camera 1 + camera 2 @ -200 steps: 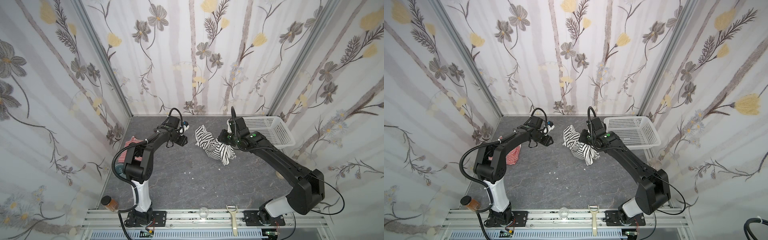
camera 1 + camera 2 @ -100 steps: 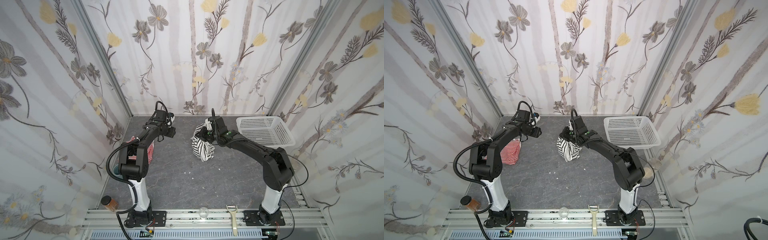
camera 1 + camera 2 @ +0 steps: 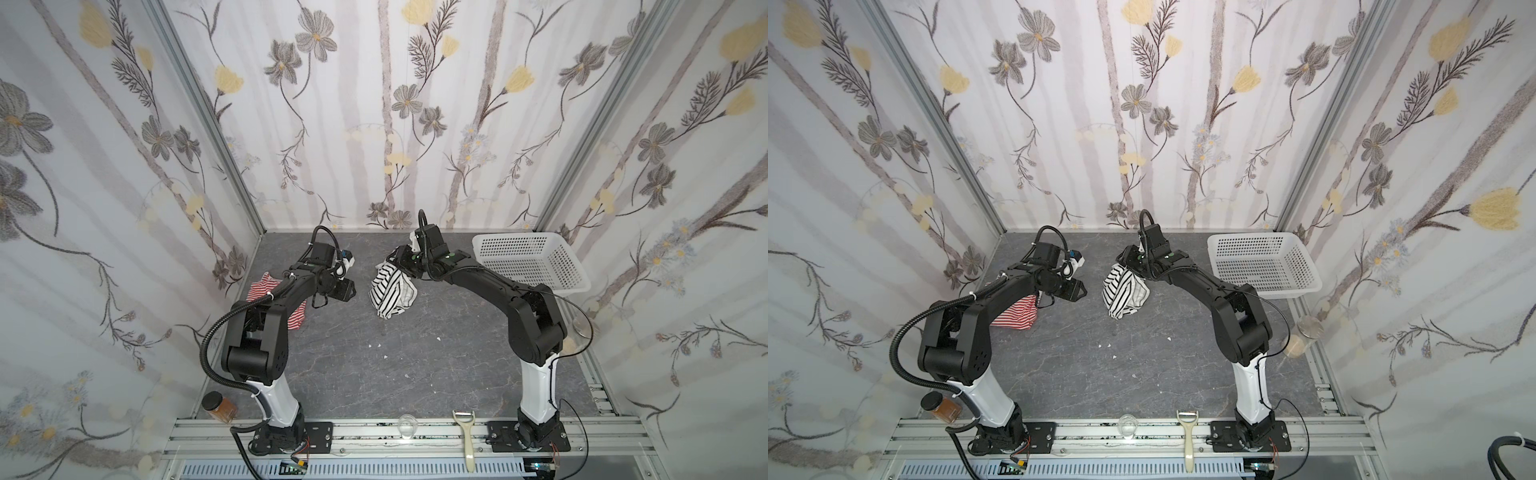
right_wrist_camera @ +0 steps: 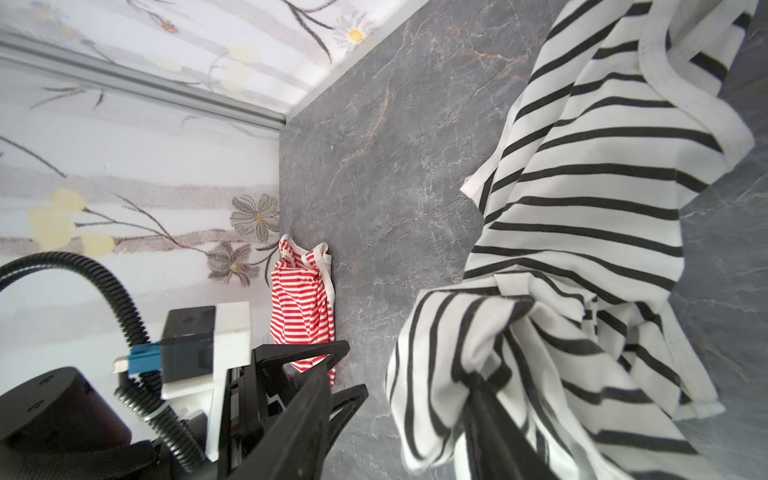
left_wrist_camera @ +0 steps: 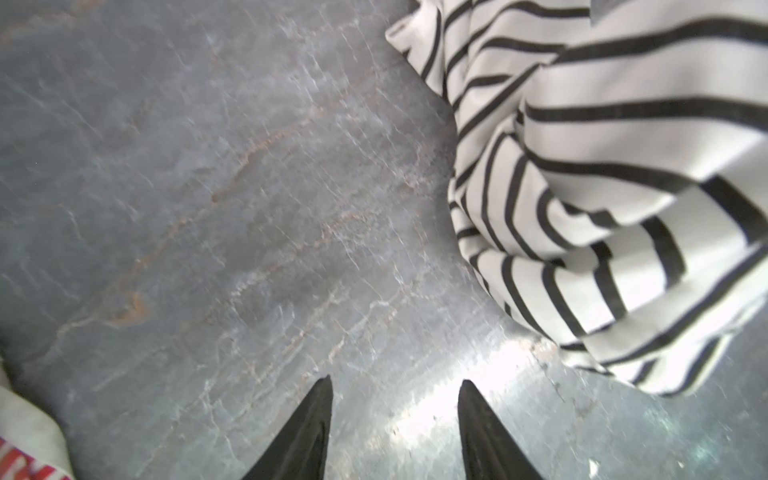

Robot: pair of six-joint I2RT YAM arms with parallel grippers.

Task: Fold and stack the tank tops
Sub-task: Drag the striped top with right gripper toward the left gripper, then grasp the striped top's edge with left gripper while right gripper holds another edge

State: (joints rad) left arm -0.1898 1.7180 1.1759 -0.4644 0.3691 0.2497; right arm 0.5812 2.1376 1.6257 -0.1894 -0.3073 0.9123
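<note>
1. Change: the right gripper [image 3: 398, 261] now has its jaws standing apart. They were pinched on the black-striped top [image 3: 392, 291] in the frames before. In the right wrist view the cloth is still bunched over 1 finger, so I judge the release to be under way, not complete.
2. Place of the task's things: the black-striped top hangs crumpled below the right gripper at the far middle of the surface [image 3: 374, 374]. Its lower folds appear to reach the surface. The red-striped top [image 3: 296, 322] lies rumpled at the left side, partly under the left arm and well apart from the other top.
3. Left gripper [image 5: 395, 386]: the jaws are moderately parted with nothing between them, and they hover over bare surface just beside the black-striped top.
4. Against 1 s ago: the right arm has drawn the top away from the basket [image 3: 532, 266] toward the middle, and its elbow is folded in. The left gripper has pulled back slightly toward its own side.
5. Meaning: neither top is folded yet. I judge that the dropped top must be spread flat first.
</note>
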